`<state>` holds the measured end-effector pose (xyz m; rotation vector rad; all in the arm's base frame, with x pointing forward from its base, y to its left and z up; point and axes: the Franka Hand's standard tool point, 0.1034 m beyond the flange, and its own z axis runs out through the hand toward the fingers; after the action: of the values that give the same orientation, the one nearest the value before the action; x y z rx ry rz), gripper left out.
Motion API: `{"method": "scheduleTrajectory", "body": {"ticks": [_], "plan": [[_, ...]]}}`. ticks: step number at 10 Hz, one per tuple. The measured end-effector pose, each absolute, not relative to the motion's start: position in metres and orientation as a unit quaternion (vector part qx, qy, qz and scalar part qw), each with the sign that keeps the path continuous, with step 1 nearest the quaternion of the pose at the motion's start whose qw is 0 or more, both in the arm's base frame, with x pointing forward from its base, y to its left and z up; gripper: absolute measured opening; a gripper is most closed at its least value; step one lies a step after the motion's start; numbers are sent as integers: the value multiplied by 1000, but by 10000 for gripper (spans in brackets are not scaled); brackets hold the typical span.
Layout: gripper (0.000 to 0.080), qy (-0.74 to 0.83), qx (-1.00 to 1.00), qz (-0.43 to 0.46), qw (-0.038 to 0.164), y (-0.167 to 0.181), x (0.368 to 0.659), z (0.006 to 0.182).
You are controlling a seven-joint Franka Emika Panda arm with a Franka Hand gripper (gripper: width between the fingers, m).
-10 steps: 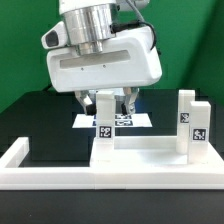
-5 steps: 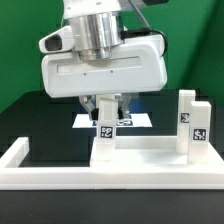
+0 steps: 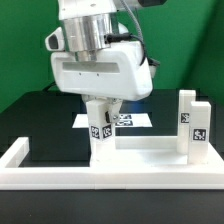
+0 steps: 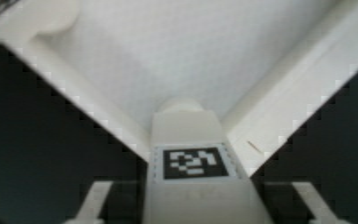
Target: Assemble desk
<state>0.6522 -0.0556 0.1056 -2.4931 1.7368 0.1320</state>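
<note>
White plastic everywhere — the claw is clamped on one leg, held upright over the tabletop on the black bench, seemingly lining it up for its socket — two more legs stand at the exterior view's right.

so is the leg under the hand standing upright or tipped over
Upright. In the exterior view the leg stands about vertical beneath the hand, like the straight legs at the view's right.

white tagged leg upright, two legs upright
</note>
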Motion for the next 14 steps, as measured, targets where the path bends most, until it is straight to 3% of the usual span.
{"method": "scheduleTrajectory", "body": {"ticks": [2, 4, 6, 7, 8, 12, 13, 14], "plan": [[294, 704, -705, 56, 68, -56, 655, 99], [294, 726, -682, 57, 70, -57, 655, 99], [574, 706, -703, 55, 71, -56, 655, 99], [574, 622, -778, 41, 78, -58, 656, 101], [632, 526, -846, 32, 83, -59, 653, 103], [649, 401, -912, 22, 85, -60, 648, 101], [649, 355, -931, 18, 81, -60, 648, 102], [649, 204, -977, 1, 61, -60, 650, 106]]}}
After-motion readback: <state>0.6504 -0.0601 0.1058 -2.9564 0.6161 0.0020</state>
